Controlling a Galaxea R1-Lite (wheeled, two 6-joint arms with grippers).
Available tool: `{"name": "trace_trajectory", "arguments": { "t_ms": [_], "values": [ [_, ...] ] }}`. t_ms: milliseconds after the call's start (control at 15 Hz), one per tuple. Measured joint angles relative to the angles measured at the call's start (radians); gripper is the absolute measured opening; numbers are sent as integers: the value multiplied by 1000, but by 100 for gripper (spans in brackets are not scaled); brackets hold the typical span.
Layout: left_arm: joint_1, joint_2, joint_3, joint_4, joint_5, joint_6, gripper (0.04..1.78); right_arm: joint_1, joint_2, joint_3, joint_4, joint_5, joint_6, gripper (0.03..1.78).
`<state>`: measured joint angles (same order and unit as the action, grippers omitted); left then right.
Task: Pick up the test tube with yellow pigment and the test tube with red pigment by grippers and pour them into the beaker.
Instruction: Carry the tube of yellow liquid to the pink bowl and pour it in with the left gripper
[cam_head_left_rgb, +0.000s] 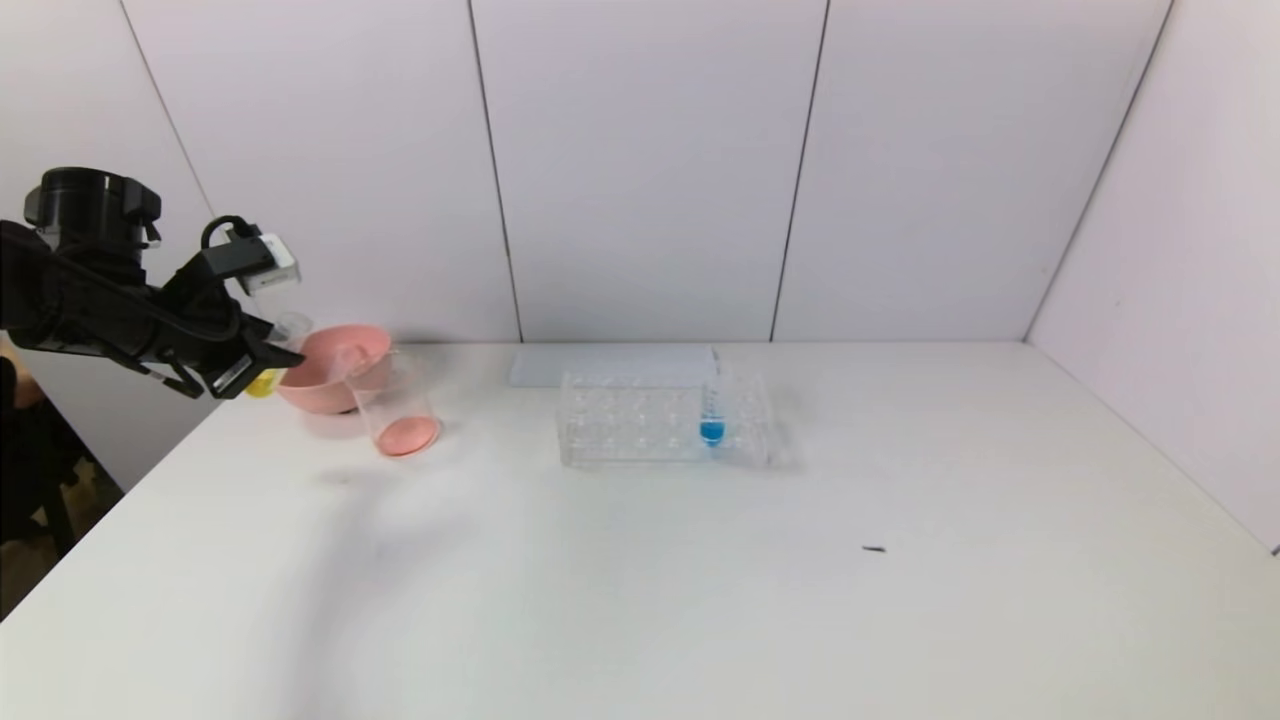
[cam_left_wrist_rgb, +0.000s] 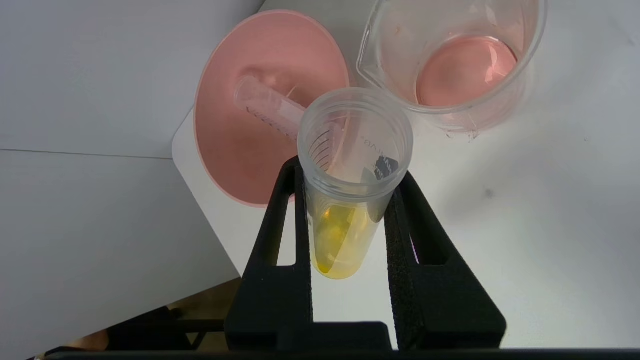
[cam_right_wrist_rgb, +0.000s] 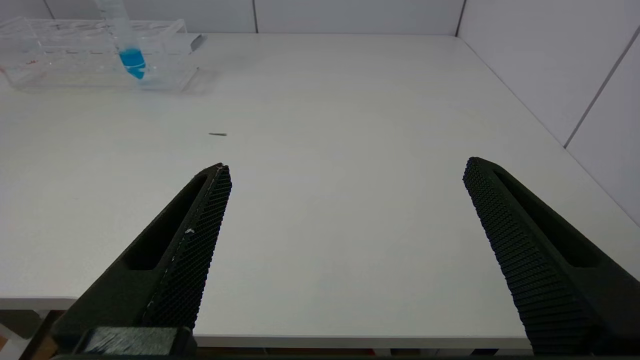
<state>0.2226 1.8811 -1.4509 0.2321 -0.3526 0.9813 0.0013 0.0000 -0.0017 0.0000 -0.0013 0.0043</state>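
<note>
Left hand (cam_left_wrist_rgb: 350, 190) clamped on yellow-pigment test tube (cam_left_wrist_rgb: 345, 200) — beside pink bowl (cam_left_wrist_rgb: 240, 150).

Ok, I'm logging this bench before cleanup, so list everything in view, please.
Test tube with yellow pigment: one, clear, held in the left pincer.
Beaker: one, clear, pink liquid, beside the bowl.
Bowl: one, pink, table's far left, empty tube inside.
Rack: one, clear, mid-table.
Blue-liquid tube: one, in the rack.
Table: one, white.
Left pincer: black, shut on the tube.
Right pincer: black, open, near table edge.
</note>
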Motion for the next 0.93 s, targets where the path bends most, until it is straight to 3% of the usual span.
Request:
{"name": "trace_trajectory", "arguments": {
  "t_ms": [533,933],
  "values": [
    [4,20,-96,91,-5,139,44,0,0,0,0,0,0,170],
    [6,52,-146,150,-12,167,44,0,0,0,0,0,0,170]
  ]
}}
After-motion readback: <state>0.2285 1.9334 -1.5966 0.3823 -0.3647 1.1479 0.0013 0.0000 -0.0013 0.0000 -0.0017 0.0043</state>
